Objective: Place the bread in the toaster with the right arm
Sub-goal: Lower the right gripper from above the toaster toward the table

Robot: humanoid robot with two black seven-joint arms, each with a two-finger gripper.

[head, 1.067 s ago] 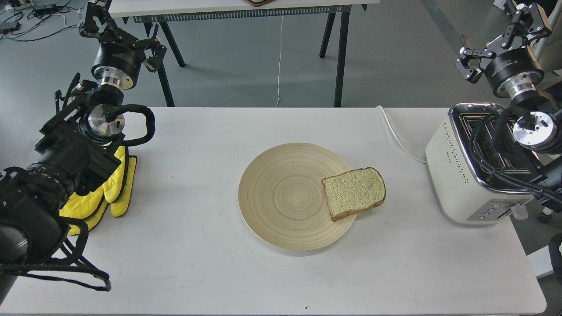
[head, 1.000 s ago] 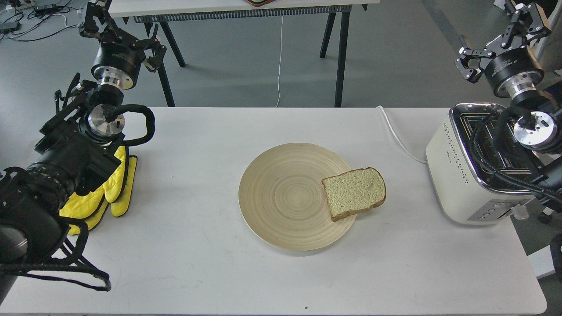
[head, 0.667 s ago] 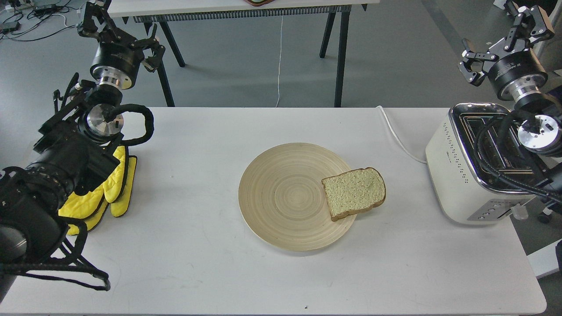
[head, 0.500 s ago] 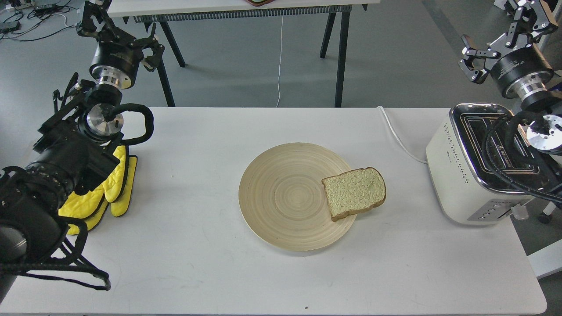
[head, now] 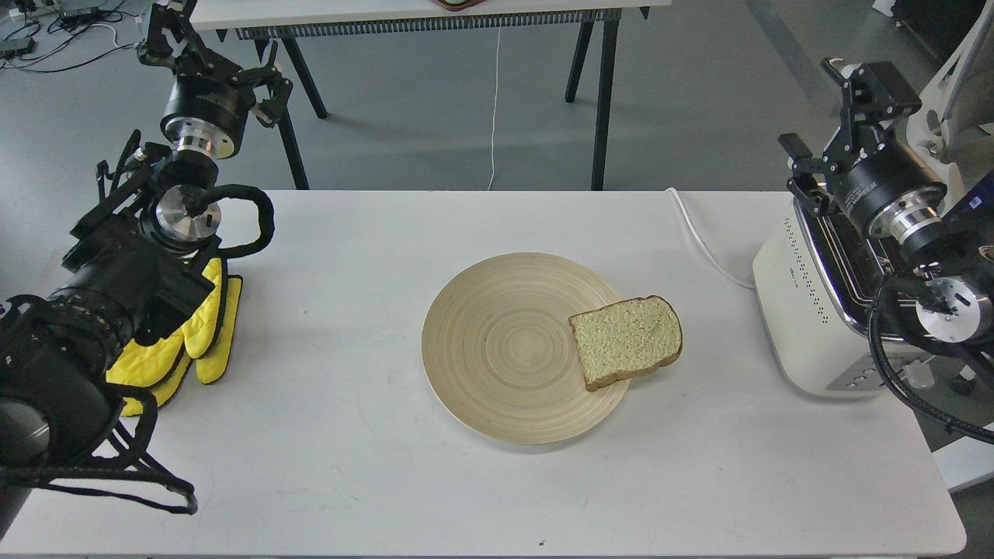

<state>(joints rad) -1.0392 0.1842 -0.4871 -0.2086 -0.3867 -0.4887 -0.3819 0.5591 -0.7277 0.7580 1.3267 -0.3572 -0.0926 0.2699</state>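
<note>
Hidden: the black right arm [head: 924,256] covers most of the chrome top of the boxy cream-white toaster [head: 808,310] at the counter's [head: 349,481] right edge.
Right end effector [head: 835,116]: fingers spread, empty, above the toaster's far end.
Left end effector [head: 206,50]: spread, empty, beyond the far-left corner.
Round pale wooden plate [head: 497,349]: mid-counter; holds the tan brown-crusted bread slice [head: 627,340], overhanging its right rim.
</note>
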